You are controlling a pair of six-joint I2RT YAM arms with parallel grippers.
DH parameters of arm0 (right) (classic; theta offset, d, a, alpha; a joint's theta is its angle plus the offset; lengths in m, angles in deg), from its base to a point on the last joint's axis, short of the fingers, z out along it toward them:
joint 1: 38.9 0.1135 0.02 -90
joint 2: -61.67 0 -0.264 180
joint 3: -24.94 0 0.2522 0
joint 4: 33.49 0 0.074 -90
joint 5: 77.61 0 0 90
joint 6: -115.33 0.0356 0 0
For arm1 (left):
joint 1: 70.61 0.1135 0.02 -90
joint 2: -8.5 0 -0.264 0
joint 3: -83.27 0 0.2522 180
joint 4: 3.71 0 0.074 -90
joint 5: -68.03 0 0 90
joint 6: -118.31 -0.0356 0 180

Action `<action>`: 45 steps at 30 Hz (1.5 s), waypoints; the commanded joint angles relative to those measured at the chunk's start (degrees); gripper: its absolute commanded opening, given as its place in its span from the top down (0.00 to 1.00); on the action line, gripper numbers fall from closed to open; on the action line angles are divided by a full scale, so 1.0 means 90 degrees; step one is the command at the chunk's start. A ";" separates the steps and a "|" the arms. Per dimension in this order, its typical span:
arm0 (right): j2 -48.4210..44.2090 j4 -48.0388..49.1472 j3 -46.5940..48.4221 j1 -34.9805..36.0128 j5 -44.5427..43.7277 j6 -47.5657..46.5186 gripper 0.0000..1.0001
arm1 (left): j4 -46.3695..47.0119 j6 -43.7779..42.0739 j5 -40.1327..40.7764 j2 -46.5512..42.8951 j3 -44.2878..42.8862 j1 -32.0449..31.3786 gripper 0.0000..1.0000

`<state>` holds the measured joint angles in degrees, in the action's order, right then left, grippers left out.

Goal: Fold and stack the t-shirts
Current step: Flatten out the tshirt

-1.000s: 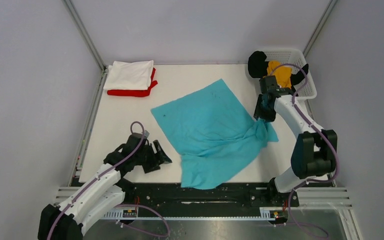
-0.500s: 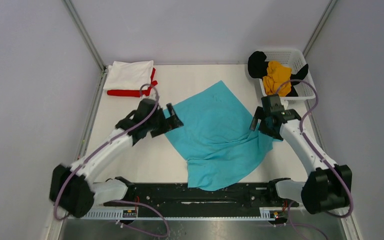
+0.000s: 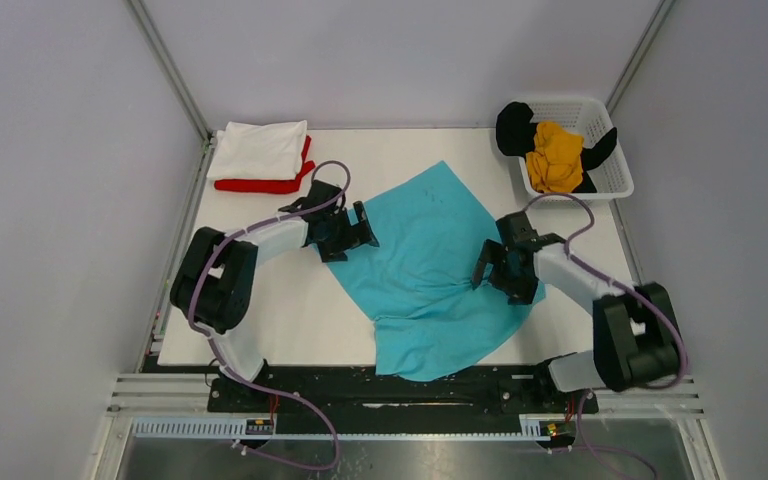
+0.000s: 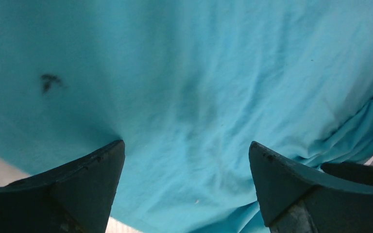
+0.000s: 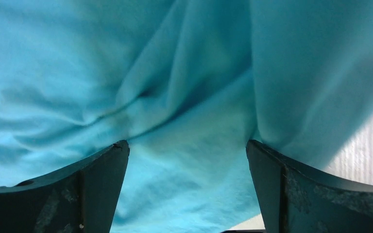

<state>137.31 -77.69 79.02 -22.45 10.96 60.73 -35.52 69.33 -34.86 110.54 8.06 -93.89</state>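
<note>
The turquoise t-shirt (image 3: 426,262) lies spread and partly rumpled in the middle of the table; it fills the left wrist view (image 4: 199,87) and the right wrist view (image 5: 184,82). My left gripper (image 3: 358,232) is open at the shirt's left corner, its jaws over the cloth (image 4: 186,160). My right gripper (image 3: 487,268) is open over the bunched right edge (image 5: 187,160). The white t-shirt (image 3: 258,150) lies folded on the red t-shirt (image 3: 260,185) at the back left. The mustard-yellow t-shirt (image 3: 554,157) and the black t-shirt (image 3: 512,127) lie in the basket.
The white mesh basket (image 3: 615,180) stands at the back right corner. Metal frame posts rise at both back corners. A black rail runs along the table's near edge (image 3: 410,385).
My left arm has swung from the near left up to the shirt's left corner. My right gripper has let go of the shirt's right edge and come down toward the bunched cloth.
</note>
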 commanded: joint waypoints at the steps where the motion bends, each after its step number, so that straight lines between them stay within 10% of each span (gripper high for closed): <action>1: 0.1386 0.0433 0.1203 0.0033 0.0078 -0.0107 0.00 | 0.0499 0.0005 -0.0237 -0.0447 0.0832 0.0258 0.01; 15: 0.5628 -0.0829 0.6943 0.0038 0.1726 -0.0612 0.01 | 0.1248 0.1169 -0.0297 -0.2223 0.3256 -0.0247 0.01; 25: 0.7919 -0.3569 1.1554 0.0028 0.1322 -0.1887 0.00 | 0.1058 0.1309 0.0412 -0.2048 0.2466 -0.1113 0.01; 36: 0.2182 -0.0478 0.5090 0.0029 -0.0511 -0.1598 0.01 | -0.2113 0.1404 0.3730 -0.4984 0.2436 -0.0982 0.01; 45: -0.1574 0.0726 0.0697 0.0029 -0.0840 -0.0360 0.01 | -0.2337 0.1480 0.2923 -0.5509 0.3370 0.0037 0.03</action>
<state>126.93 -76.42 95.85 -22.41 5.30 51.28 -54.29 82.14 -7.14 59.77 36.14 -95.21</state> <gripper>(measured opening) 0.993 0.989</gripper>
